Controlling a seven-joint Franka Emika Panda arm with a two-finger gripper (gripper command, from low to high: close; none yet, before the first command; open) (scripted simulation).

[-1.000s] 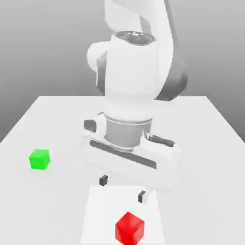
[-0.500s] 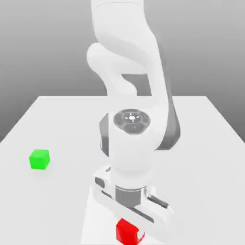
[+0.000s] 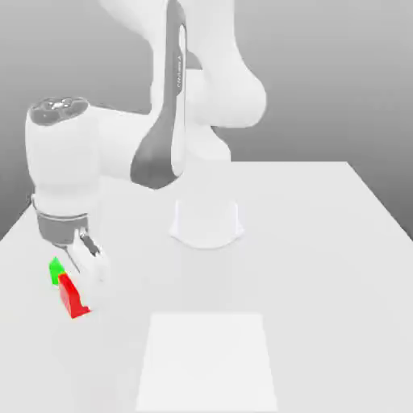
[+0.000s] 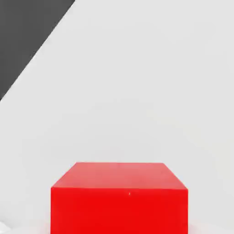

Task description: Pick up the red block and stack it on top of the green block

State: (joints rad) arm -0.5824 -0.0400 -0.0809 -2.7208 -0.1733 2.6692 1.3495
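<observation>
A: Where is your red block [image 3: 73, 297] now?

B: Look to the exterior view's left, near the desk's [image 3: 323, 266] edge. It sits in the end effector [image 3: 81, 284], clenched between the fingers and partly hidden behind the white hand. You can see its red face and a lower corner poking out below the hand.

A: And how does it look close up?

B: In the hand view your block [image 4: 119, 199] is a plain, matte, bright red cube, with a lighter top face and a flat front face. No marks on it, sharp straight edges. Behind it you see pale desk and a dark wedge of background at one corner.

A: Where is the green block [image 3: 55, 270]?

B: Touching or just beside the red one in the exterior view, a little above it and to its left. You only get a small bright green sliver, as the hand and the red cube cover the rest. Whether red rests on green or hangs just clear of it, you cannot tell from here.

A: Anything else on the desk?

B: A lighter square patch [image 3: 208, 361] lies near the front edge.
</observation>
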